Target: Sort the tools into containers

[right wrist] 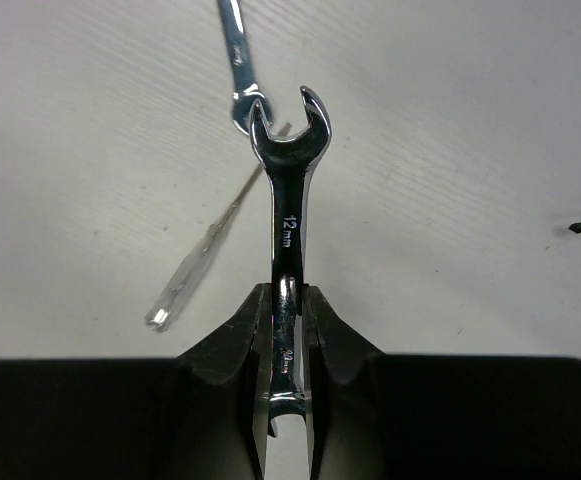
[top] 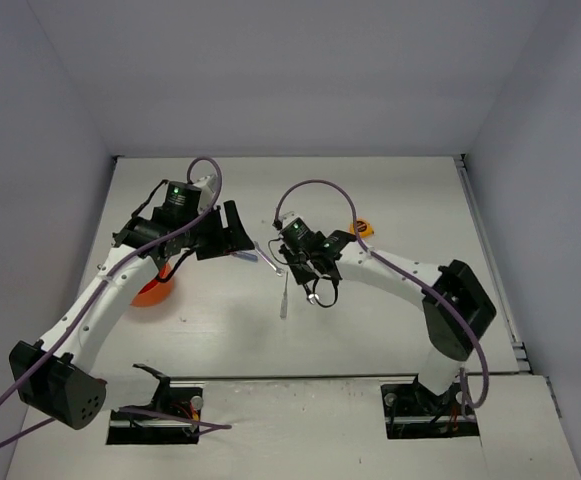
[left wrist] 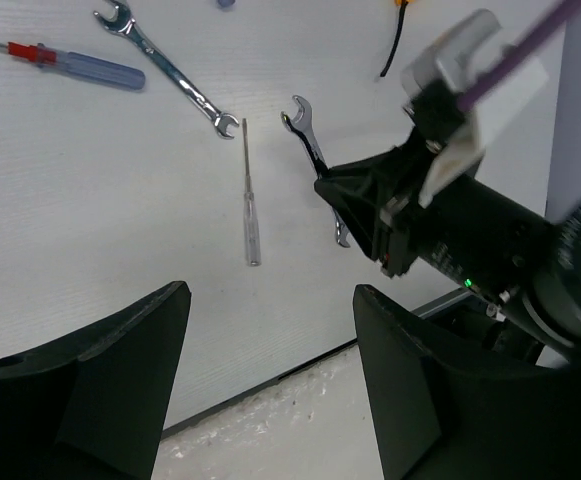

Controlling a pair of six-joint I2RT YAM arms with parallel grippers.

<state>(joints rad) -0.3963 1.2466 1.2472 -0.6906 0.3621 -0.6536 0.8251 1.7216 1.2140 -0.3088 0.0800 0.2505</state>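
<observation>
Spotter: White bench (top: 220,330), walled on three sides. Tub (top: 153,293) sits nearest, under the left arm; its contents are hidden.
Scribe: Claws?
Spotter: Left claw (left wrist: 270,300) spread wide, empty. Right claw (right wrist: 285,300) clamped on a 12 mm wrench (right wrist: 288,200), well apart from the tub.
Scribe: Remaining?
Spotter: Most, I judge. Clear screwdriver (left wrist: 251,215), second wrench (left wrist: 170,68) and blue-and-red screwdriver (left wrist: 80,65) lie loose; tape measure (top: 364,228) farthest.
</observation>
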